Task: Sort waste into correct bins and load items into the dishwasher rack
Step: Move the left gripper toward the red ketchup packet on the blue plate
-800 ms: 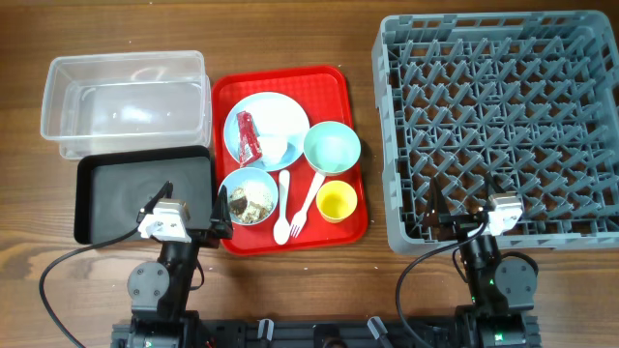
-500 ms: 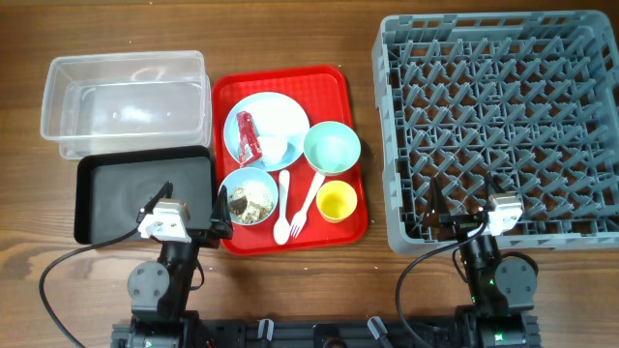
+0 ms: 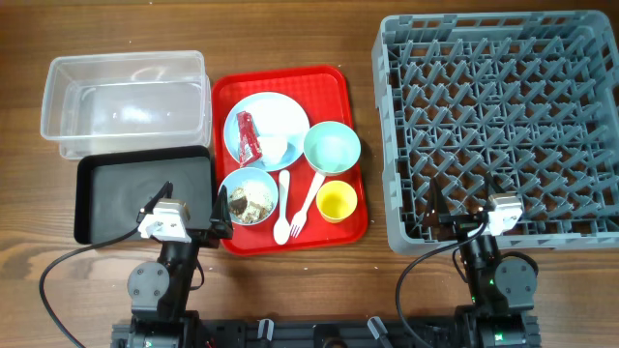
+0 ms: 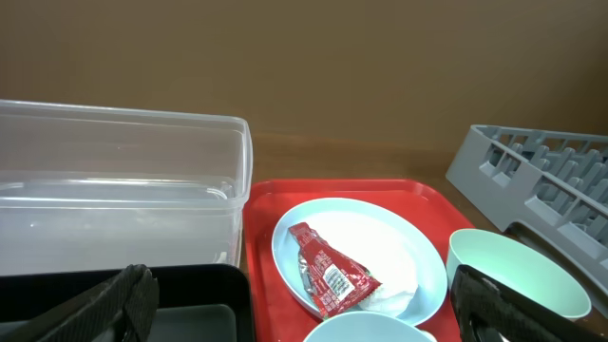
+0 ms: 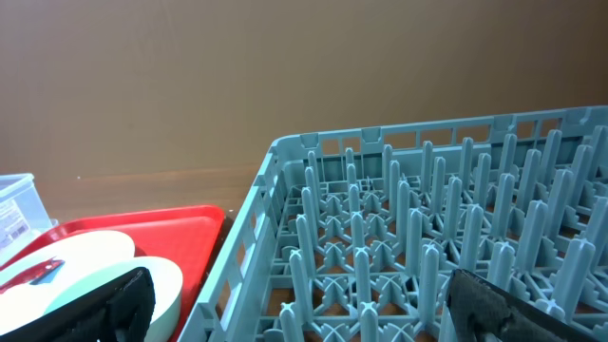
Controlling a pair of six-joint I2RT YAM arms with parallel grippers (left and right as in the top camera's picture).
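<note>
A red wrapper (image 3: 248, 136) and a white tissue (image 3: 275, 149) lie on the pale blue plate (image 3: 279, 117); they also show in the left wrist view, wrapper (image 4: 328, 271), tissue (image 4: 391, 296), plate (image 4: 380, 237). A pale blue bowl (image 3: 249, 196) holds brownish food scraps. The mint-green bowl (image 3: 332, 147), yellow cup (image 3: 337, 201), white spoon (image 3: 282, 208) and fork (image 3: 308, 200) lie on the red tray. The clear tub (image 3: 126, 101) and black tray (image 3: 121, 193) are at left. The grey rack (image 3: 498, 126) is at right. My left gripper (image 3: 193, 208) and right gripper (image 3: 462, 205) are open and empty.
The flat red tray (image 3: 353, 227) sits between the bins and the rack on the wooden table. The left gripper hovers over the black tray's near right corner. The right gripper hovers over the rack's near edge (image 5: 237, 256).
</note>
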